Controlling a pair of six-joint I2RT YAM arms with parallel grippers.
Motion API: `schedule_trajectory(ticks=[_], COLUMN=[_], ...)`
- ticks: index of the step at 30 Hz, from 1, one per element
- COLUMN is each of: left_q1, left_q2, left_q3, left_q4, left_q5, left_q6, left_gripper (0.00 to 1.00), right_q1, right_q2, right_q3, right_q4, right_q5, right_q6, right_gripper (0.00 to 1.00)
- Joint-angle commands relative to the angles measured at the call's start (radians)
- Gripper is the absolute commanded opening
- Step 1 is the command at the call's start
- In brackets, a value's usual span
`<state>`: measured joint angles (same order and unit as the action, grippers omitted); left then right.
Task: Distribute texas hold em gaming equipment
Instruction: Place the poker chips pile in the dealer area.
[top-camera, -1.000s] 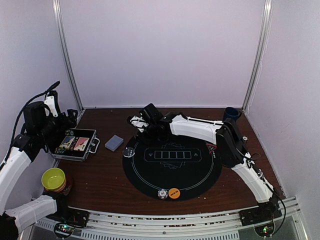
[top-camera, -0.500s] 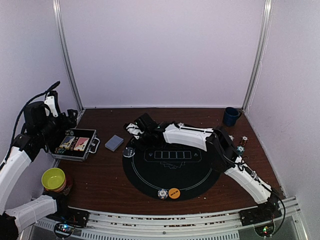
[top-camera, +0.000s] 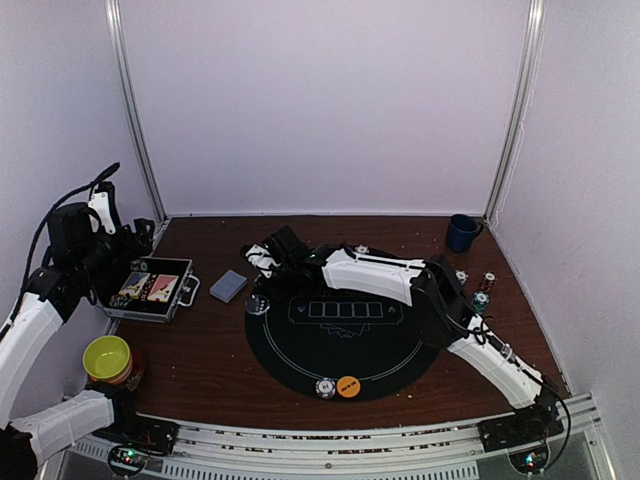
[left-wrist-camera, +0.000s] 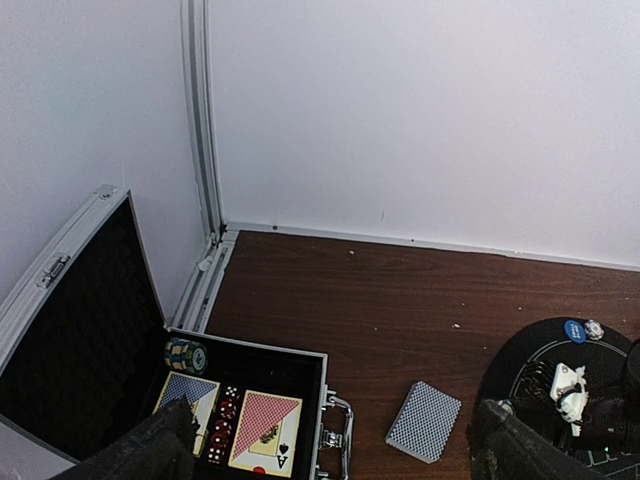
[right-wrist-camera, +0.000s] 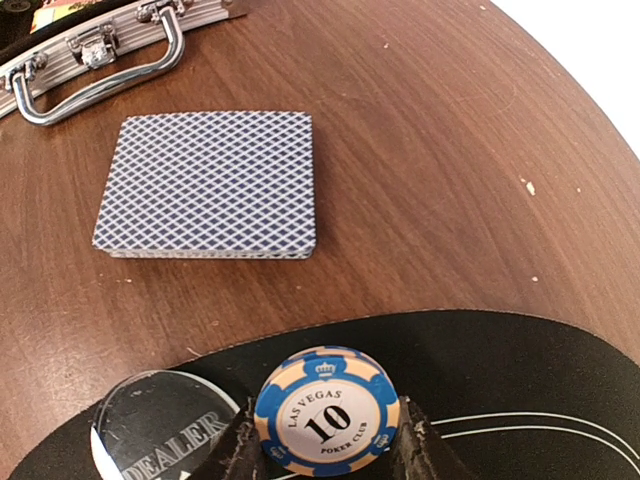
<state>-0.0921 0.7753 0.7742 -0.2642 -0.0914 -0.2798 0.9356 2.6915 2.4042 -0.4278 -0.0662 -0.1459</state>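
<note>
My right arm (top-camera: 385, 272) is stretched across the mat (top-camera: 345, 345) to its far left edge. In the right wrist view, the right jaws pinch a blue chip (right-wrist-camera: 328, 410) by its rim, face toward the camera, low over the mat's edge. I cannot tell whether it touches the mat. Just left of it, a clear dealer button (right-wrist-camera: 165, 428) lies on the mat's rim. Beyond, on the bare table (right-wrist-camera: 430, 150), the deck (right-wrist-camera: 205, 185) sits squared, backs up, between the mat and the open case (top-camera: 152, 288).

The left jaws are spread wide and grip nothing, hanging above the case. Inside it I see card packs (left-wrist-camera: 265, 430), dice (left-wrist-camera: 225, 420) and green chips (left-wrist-camera: 186, 355).

At the mat's near edge, an orange button (top-camera: 348, 385) lies just beside a striped chip (top-camera: 325, 387). A few chips (top-camera: 481, 297) stand on the table right of the mat. The cup (top-camera: 462, 232) is in the far right corner and the bowl (top-camera: 107, 357) is near left.
</note>
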Motion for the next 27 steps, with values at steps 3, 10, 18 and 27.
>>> schedule_trajectory(ticks=[3, 10, 18, 27], left_q1=[0.012, 0.014, 0.016, 0.019], left_q2=[-0.002, -0.004, -0.004, -0.005], left_q3=[0.01, 0.01, 0.011, 0.011], left_q4=[0.025, 0.026, 0.026, 0.025], left_q5=[-0.001, 0.004, 0.007, 0.009], left_q6=[-0.002, -0.002, -0.001, -0.001], left_gripper=[0.98, 0.98, 0.98, 0.98], right_q1=[0.012, 0.014, 0.012, 0.015], right_q2=[0.031, 0.036, 0.033, 0.025], right_q3=[0.044, 0.052, 0.057, 0.058], right_q4=[0.028, 0.025, 0.016, 0.006], right_q5=[0.049, 0.057, 0.054, 0.045], right_q6=[0.005, 0.003, -0.003, -0.007], right_gripper=[0.35, 0.39, 0.47, 0.55])
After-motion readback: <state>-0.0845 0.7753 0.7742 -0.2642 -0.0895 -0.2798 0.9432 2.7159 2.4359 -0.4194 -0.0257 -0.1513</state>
